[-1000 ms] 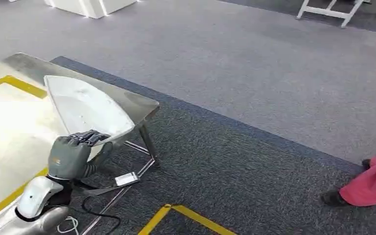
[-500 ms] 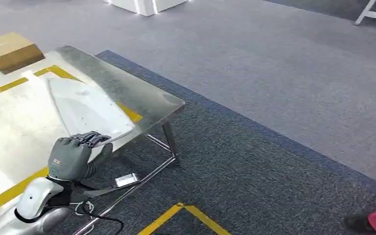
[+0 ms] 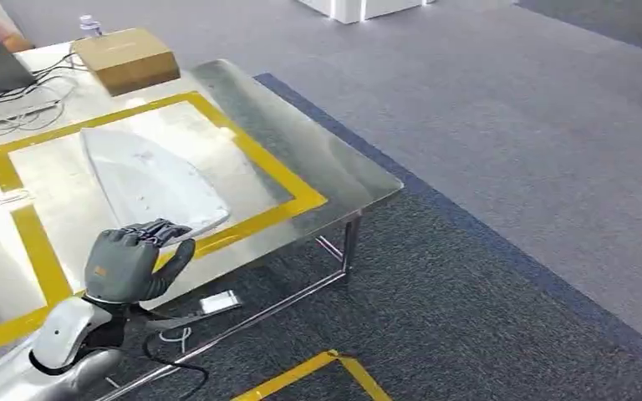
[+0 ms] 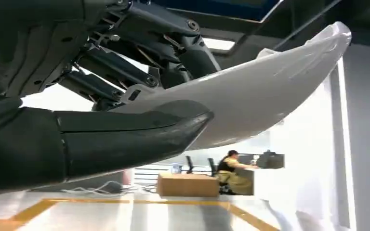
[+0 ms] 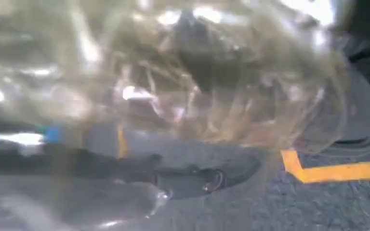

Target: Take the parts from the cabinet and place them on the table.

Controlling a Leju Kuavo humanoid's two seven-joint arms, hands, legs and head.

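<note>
**White part held over the taped worktop**

The steel worktop (image 3: 318, 159) fills the upper left of the head view, one corner jutting toward the dark carpet. A rectangle of yellow tape (image 3: 251, 150) is marked on its surface.

Above that rectangle is the white part (image 3: 146, 180), a long curved shell that tapers to a point at its far end. In the left wrist view the same white part (image 4: 270, 91) arches away from the palm, and its far end appears to be off the surface, with the room visible beneath it.

The left robot hand (image 3: 129, 259) holds the part by its near end, at the worktop's front edge. The dark fingers (image 4: 125, 72) are curled over one face and the thick thumb (image 4: 135, 130) is pressed against the other.

Whether the right robot hand is open or closed I cannot tell: its wrist view is a blur of glare over carpet and a strip of yellow floor tape (image 5: 337, 171).

A brown cardboard box (image 3: 125, 58) sits at the far end of the worktop, with loose cables (image 3: 17, 96) beside it. In the left wrist view a person (image 4: 231, 168) sits at a desk far behind the box.
</note>
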